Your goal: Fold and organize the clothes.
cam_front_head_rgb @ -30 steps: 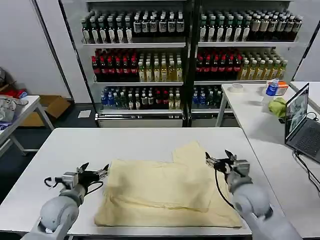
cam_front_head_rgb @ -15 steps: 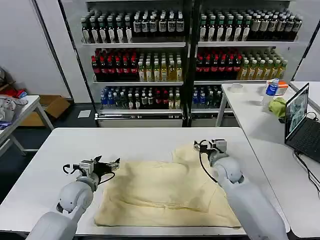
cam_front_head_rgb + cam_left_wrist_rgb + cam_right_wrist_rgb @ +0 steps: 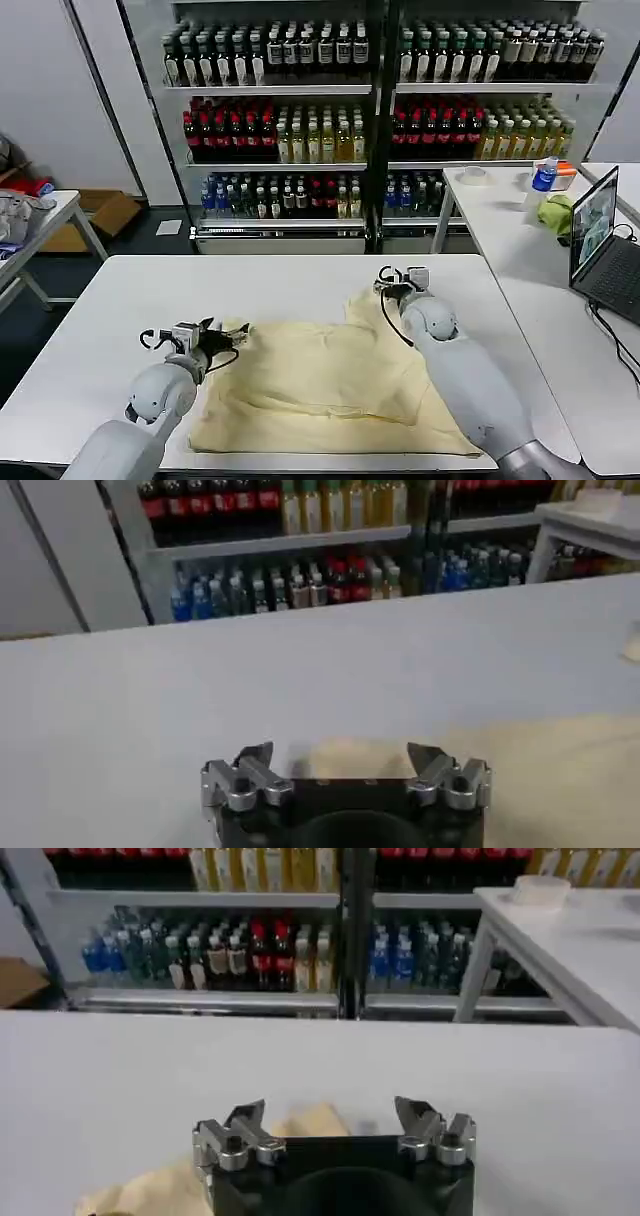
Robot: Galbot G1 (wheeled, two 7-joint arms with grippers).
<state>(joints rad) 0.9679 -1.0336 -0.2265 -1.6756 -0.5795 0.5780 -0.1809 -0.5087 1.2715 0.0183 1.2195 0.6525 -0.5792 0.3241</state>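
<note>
T-shirt flat, hands open at edges

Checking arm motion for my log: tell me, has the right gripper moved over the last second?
Yes. The right gripper has travelled away from the robot, from beside the T-shirt to its far corner, nearer the table's far edge.

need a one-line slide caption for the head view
Both open pincers, left pincer and right pincer, poised at opposite far corners of the partly folded cream T-shirt on the white table.
</note>
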